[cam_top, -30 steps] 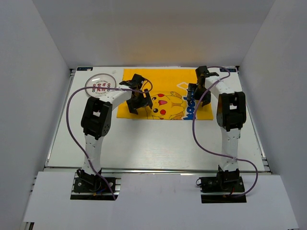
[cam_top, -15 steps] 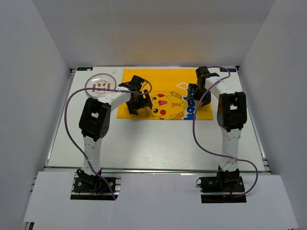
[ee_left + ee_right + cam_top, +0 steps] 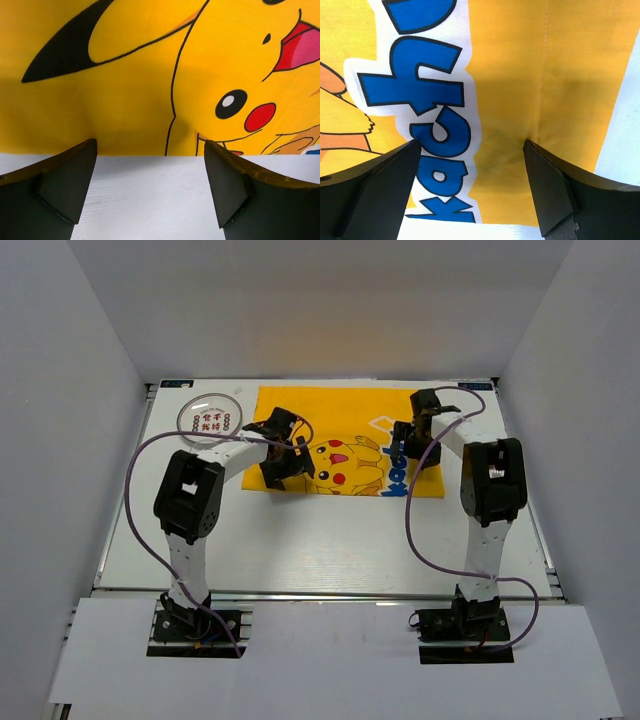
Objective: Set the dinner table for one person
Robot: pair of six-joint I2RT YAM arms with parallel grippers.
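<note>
Now the left gripper (image 3: 150, 152) is hovering open over the mat's (image 3: 345, 425) near edge. The right gripper (image 3: 471, 147) is hovering open above the mat's lettering.

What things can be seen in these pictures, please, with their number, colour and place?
dinner table: one, white, under everything else.
cloth mat: one, yellow with a cartoon print and blue letters, flat on the far middle of the table.
dish: one, clear with small red marks, far left of the table, just left of the mat.
cables: two, purple, one looping along each arm.
arms: two, white and black, bases at the near edge, both reaching to the mat.
left claw: one, black, open, over the mat's near edge.
right claw: one, black, open, over the mat's right part near the letters.
</note>
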